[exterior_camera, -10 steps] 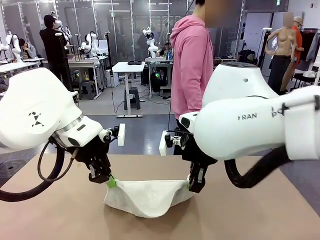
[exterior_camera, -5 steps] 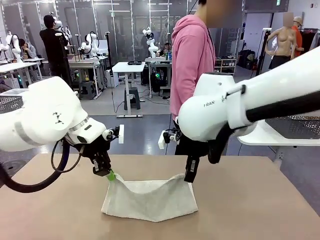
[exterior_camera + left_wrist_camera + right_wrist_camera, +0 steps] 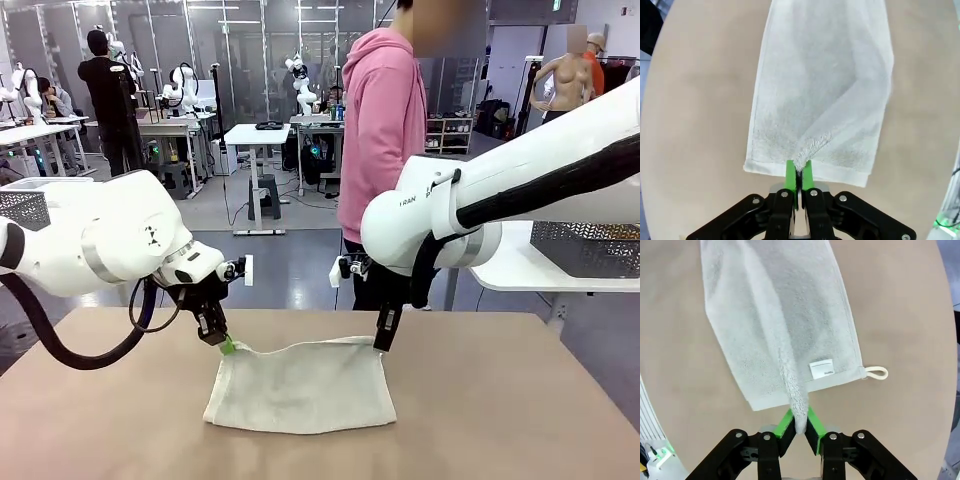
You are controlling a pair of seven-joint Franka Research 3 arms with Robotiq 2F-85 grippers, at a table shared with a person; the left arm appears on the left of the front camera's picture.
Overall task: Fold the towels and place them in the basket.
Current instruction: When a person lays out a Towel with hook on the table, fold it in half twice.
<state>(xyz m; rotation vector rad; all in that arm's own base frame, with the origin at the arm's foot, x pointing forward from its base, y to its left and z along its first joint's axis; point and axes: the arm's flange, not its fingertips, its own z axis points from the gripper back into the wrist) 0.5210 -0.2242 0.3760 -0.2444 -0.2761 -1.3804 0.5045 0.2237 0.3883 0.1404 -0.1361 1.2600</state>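
- The left end effector is clenched on one far corner of the towel.
- The right end effector pinches the other far corner.
- The towel stretches between them, its near part lying on the worktop.

The table has a plain tan top. One pale towel lies on it near the middle, in two layers, its near edge flat on the top (the two far corners are raised off it). Its hanging loop rests on the table beside a white label.
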